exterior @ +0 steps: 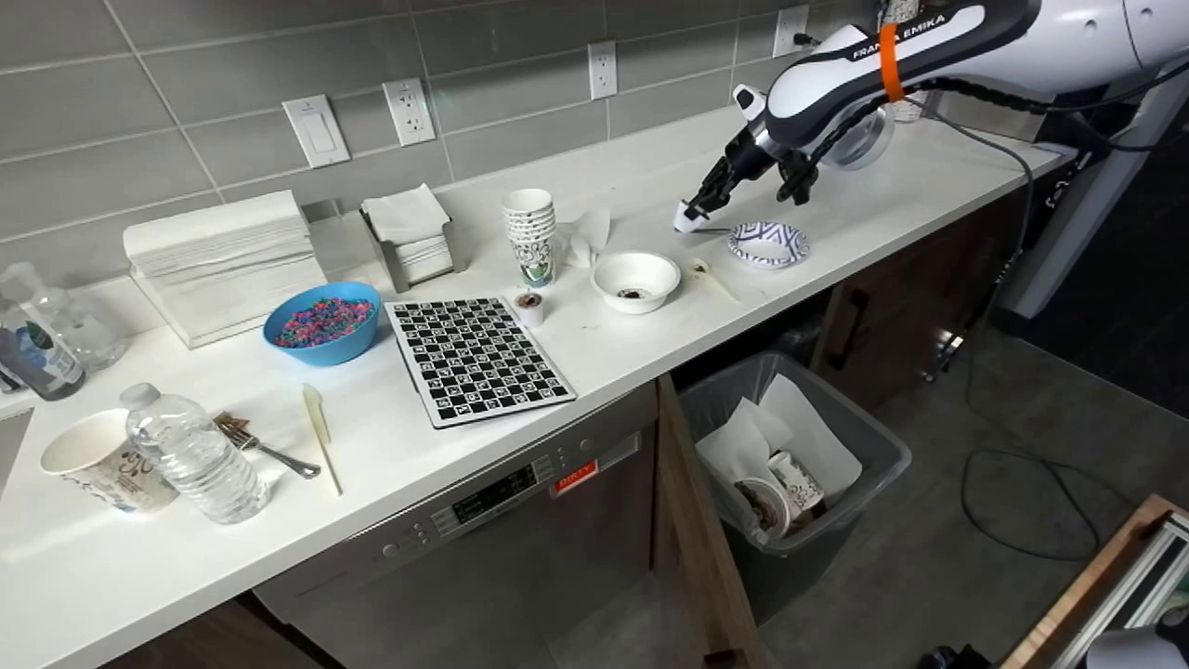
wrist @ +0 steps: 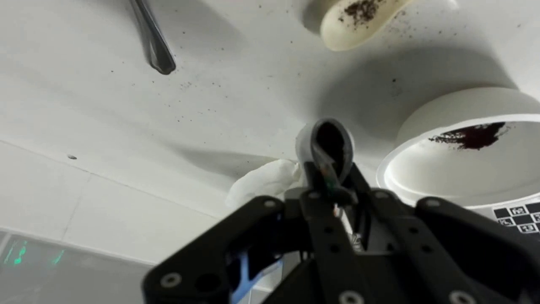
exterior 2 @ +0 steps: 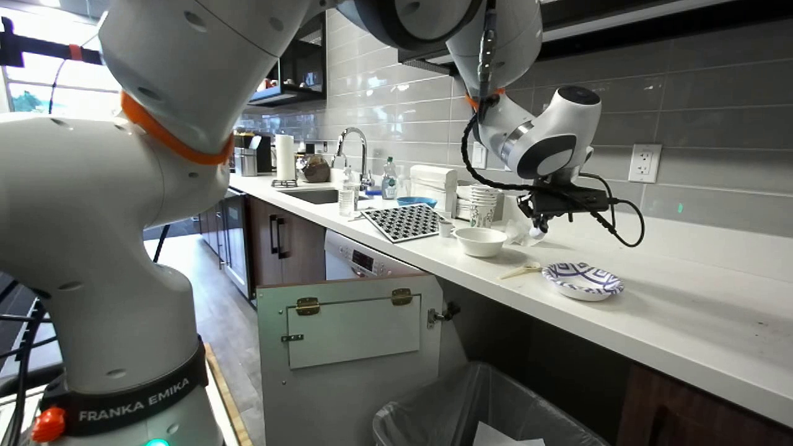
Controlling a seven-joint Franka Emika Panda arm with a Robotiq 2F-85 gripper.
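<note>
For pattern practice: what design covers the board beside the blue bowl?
The board has black and white checks, clearest in an exterior view.

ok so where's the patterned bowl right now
In both exterior views, the patterned bowl sits right of the pale spoon, below and right of the jaws closed on a small white cup.

The arm [exterior 2: 198, 68] is white and rounded, with grey oval caps [exterior 2: 195, 21], orange bands [exterior: 890, 63] and a silver ring [exterior 2: 516, 140]. A black braided cable [exterior 2: 466, 148] runs along it. Off the front edge of the counter [exterior 2: 694, 310], its black base collar [exterior 2: 133, 397] reads FRANKA EMIKA in pale letters, beside an orange-red knob [exterior 2: 48, 424]. The gripper [wrist: 333, 171] is black, its linkages dotted with round silver screws [wrist: 171, 279].
</note>
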